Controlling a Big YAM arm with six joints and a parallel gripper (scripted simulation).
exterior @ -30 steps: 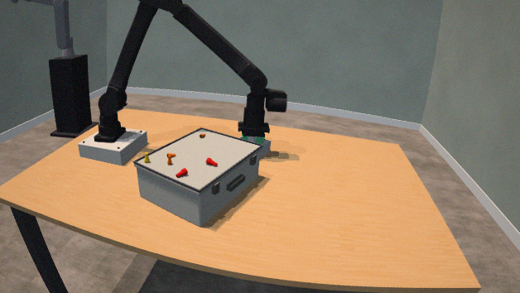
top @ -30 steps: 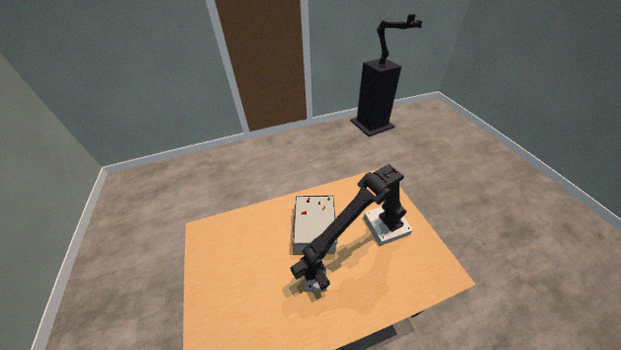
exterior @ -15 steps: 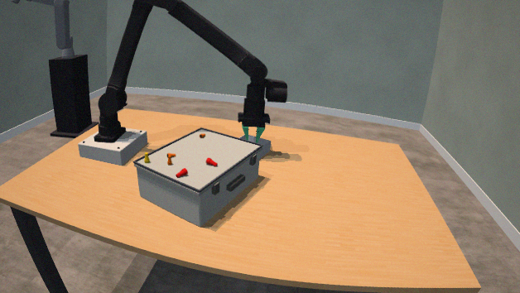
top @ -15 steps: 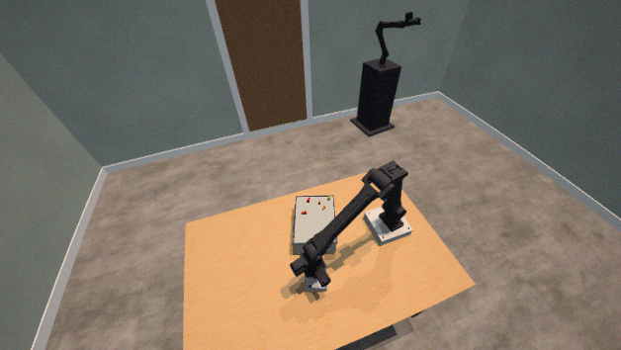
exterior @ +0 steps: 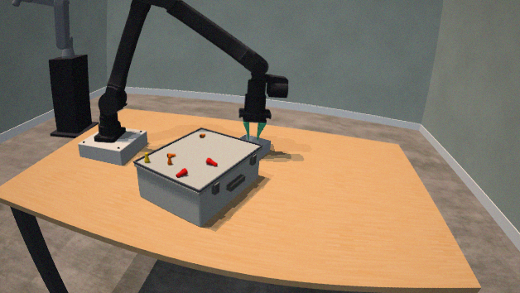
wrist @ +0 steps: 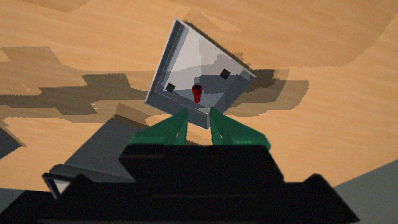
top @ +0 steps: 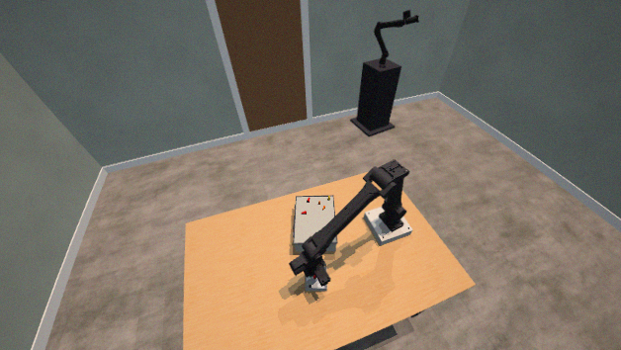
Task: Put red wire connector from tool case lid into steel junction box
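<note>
Claw point(wrist: 199, 111) of the black arm point(exterior: 199, 29) hung just above the steel junction box point(wrist: 200, 55), pointing straight down. Its two green fingers stood narrowly apart, with a small gap between the tips, and nothing was between them. One red wire connector point(wrist: 196, 93) was inside the junction box, on its floor, between two small dark marks; in the wrist view it was clearly beyond the fingertips and apart from them.

The junction box point(exterior: 265, 144) sat on the worktop point(exterior: 331, 207) just behind the far corner of the tool case point(exterior: 195, 199), on the side away from the arm's base point(exterior: 124, 151). The tool case was closed, its handle and latches facing the right side of the worktop.

On the lid point(exterior: 223, 146) of the tool case lay two more red wire connectors: one point(exterior: 181, 172) near the front edge of the lid, the other point(exterior: 211, 162) near the middle. An orange connector point(exterior: 170, 158) was beside them, toward the base. A second orange one point(exterior: 202, 135) lay near the far edge of the lid. A yellow connector point(exterior: 146, 157) stood at the corner of the lid closest to the base.
</note>
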